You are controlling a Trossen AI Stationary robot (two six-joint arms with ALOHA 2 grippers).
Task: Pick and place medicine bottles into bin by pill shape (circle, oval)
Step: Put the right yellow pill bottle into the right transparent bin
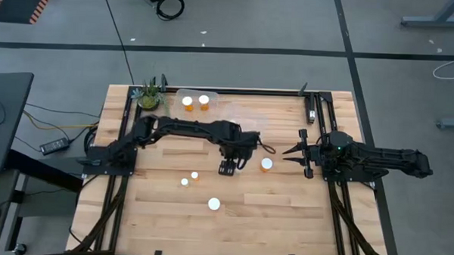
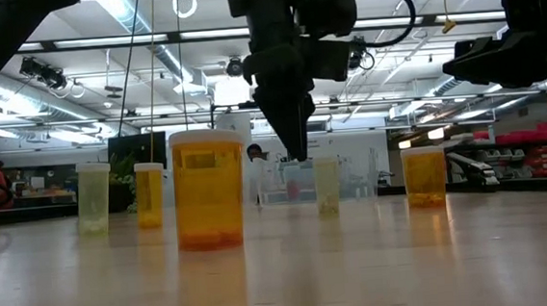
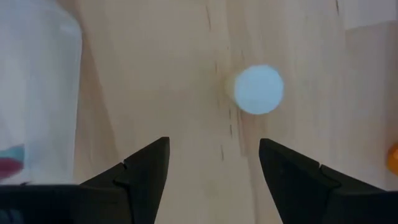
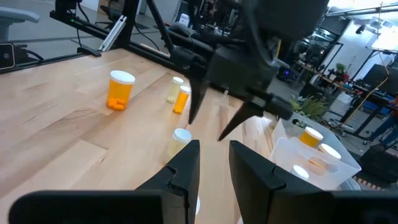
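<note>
Several orange and pale pill bottles with white caps stand upright on the wooden table: one (image 1: 266, 164) between my two grippers, two small ones (image 1: 194, 175) (image 1: 184, 182) and a bigger one (image 1: 214, 204) nearer the front. Two more (image 1: 188, 103) (image 1: 204, 102) stand in a clear bin (image 1: 228, 108) at the far edge. My left gripper (image 1: 229, 167) (image 3: 214, 162) is open and empty, pointing down above the table's middle; a white cap (image 3: 258, 89) shows beyond its fingers. My right gripper (image 1: 287, 153) (image 4: 214, 158) is level, narrowly open and empty, just right of the middle bottle (image 4: 180, 140).
A small potted plant (image 1: 150, 94) stands at the far left corner beside the bin. The clear bin also shows in the right wrist view (image 4: 311, 155). Black frame rails (image 1: 318, 115) run along the table's sides. Bare wood lies at the front right (image 1: 284, 220).
</note>
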